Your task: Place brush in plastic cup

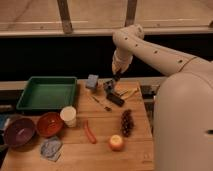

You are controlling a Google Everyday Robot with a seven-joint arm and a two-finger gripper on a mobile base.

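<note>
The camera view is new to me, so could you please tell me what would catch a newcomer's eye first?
The big white robot arm dominates the right side, bending down so its tool hangs over the far middle of the wooden table, well above a dark brush. Next comes the green tray at the far left, with the purple bowl, red-orange bowl and plastic cup lined up before it.
</note>
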